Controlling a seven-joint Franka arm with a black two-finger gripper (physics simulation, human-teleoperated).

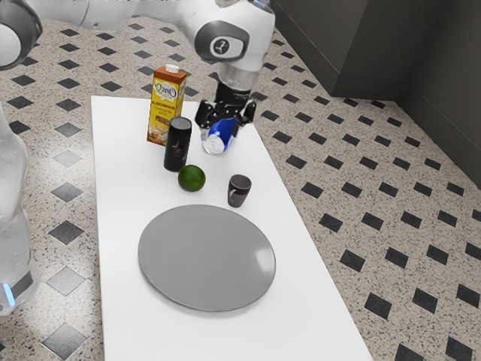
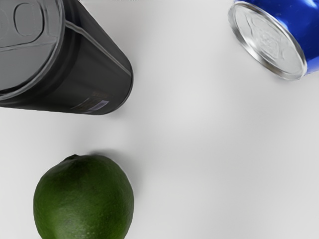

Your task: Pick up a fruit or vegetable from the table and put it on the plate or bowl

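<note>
Approach step: in the upper centre of the exterior view, the gripper (image 1: 225, 124) hovers, fingers apart, over a blue can (image 1: 217, 141); next it should shift down-frame to the lime (image 1: 192, 177) beside the grey plate (image 1: 207, 257).

Exterior high oblique, wrist close, lime (image 1: 192, 177) shared

Green lime (image 1: 192, 177), blue can (image 1: 219, 138), black can (image 1: 177, 144), grey plate (image 1: 207, 257), white table (image 1: 120, 173)

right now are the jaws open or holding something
gripper: jaws open, holding nothing, just over the blue can
</note>
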